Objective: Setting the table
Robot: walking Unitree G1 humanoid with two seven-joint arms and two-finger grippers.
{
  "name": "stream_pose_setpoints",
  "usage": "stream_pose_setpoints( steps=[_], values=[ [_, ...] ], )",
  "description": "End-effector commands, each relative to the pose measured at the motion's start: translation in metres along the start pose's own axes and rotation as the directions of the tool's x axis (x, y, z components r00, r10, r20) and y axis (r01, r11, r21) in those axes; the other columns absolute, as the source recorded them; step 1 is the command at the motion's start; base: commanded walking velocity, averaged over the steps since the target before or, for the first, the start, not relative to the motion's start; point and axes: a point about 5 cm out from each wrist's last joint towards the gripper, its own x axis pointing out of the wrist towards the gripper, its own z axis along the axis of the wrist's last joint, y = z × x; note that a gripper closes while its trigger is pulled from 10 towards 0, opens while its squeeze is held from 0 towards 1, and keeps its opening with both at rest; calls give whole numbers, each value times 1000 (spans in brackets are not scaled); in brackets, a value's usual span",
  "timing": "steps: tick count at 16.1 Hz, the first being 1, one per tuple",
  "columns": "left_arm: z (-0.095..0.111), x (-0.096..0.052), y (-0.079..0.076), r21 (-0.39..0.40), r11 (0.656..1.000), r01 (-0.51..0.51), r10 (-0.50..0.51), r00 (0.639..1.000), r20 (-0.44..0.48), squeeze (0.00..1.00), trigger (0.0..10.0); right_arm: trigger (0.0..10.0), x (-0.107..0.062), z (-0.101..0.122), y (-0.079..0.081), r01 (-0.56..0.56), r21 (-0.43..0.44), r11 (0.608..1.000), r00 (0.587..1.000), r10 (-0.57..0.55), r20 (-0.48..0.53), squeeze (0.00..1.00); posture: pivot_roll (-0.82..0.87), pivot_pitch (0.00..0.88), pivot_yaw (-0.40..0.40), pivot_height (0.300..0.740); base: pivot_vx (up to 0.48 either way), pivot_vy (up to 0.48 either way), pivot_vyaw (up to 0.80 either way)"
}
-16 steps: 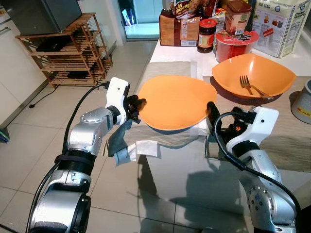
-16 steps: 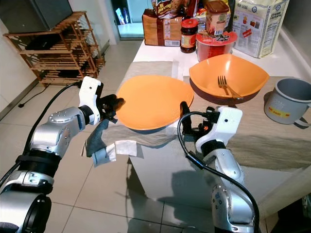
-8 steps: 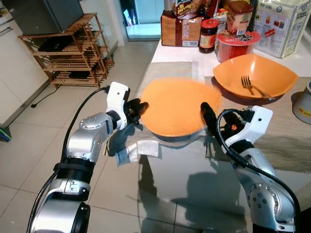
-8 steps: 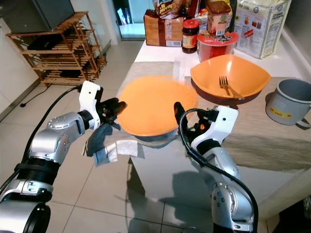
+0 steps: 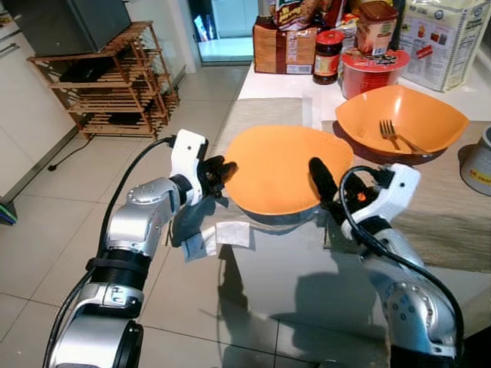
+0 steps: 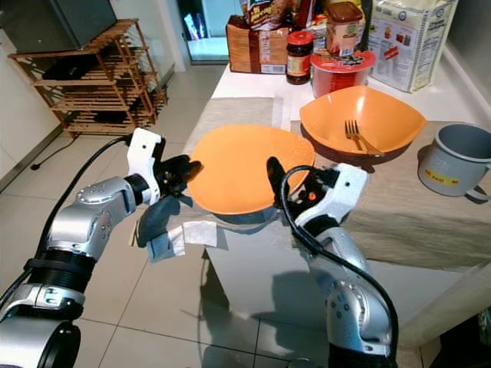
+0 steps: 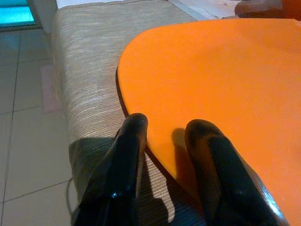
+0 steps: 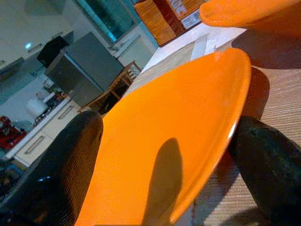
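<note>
While both claws stand open around the orange plate's edge — left claw (image 7: pixel 165 136), right claw (image 5: pixel 318 184) — labels behind unreadable.

Wooden rack (image 5: pixel 107 80) on tiled floor (image 5: pixel 46 230), grey box-shaped appliance on top.

**Our arms, as seen**

We note two silver metal arms, segmented, with dark ribbed joint rings. White housings cap each wrist. Black cables loop from each forearm to its wrist. Left gripper (image 5: pixel 219 170) and right gripper (image 5: pixel 321 182): long glossy black fingers (image 7: pixel 126 155). Orange-red glints show inside the right wrist housing.
</note>
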Motion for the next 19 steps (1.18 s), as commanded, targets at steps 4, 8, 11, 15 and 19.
stream_pose_setpoints(
  steps=[4, 8, 11, 15, 19],
  values=[
    [-7, 0, -4, -21, 999, 31, -32, 999, -36, 0, 10000, 3020, 16, -22, 4, -5, 70, 998, 997, 10, -71, 0, -132, 18, 134, 735, 0, 0, 0],
    [-5, 0, -8, -26, 999, 39, -40, 999, -29, 0, 10000, 0, 19, -27, 7, -17, 48, 999, 996, 21, -92, 0, -127, 22, 129, 735, 0, 0, 0],
    [-4, 0, -10, -33, 998, 45, -46, 999, -25, 0, 10000, 0, 16, -30, 7, -22, 38, 999, 994, 26, -103, 0, -129, 24, 126, 735, 0, 0, 0],
    [0, 0, -10, -36, 998, 43, -44, 999, -19, 0, 10000, 0, 11, -29, 8, -41, -11, 999, 993, 40, -115, 0, -131, 31, 126, 735, 0, 0, 0],
    [2, 0, -10, -36, 999, 35, -35, 999, -7, 0, 10000, 0, 8, -31, 4, -35, -43, 998, 991, 29, -133, 0, -135, 8, 124, 735, 0, 0, 0]
  ],
)
